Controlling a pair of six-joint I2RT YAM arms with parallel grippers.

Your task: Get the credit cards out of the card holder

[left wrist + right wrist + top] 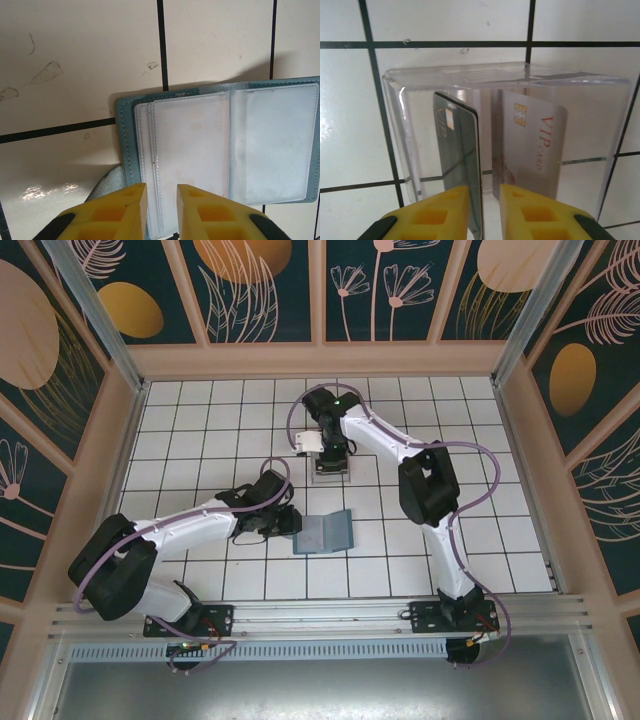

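Two credit cards stand on edge inside one clear box, which sits toward the far edge of the tabletop, about midway across. One is a dark card and the other a whitish card marked VIP. The right arm's jaws hang over the box, a little apart. The dark card's near end runs up between them, against one finger and, by the look of it, not squeezed. One card holder lies opened near the middle of the tabletop, its long axis running roughly left to right. The left arm's jaws are at its left end, narrowly apart, with the clear sleeve's edge in the gap. Whether they pinch it I cannot tell. The sleeves look pale, and I can make out no card in them. If another has to come out, the holder lies well apart from the right arm's jaws, toward the near edge, and the left arm is much the nearer.
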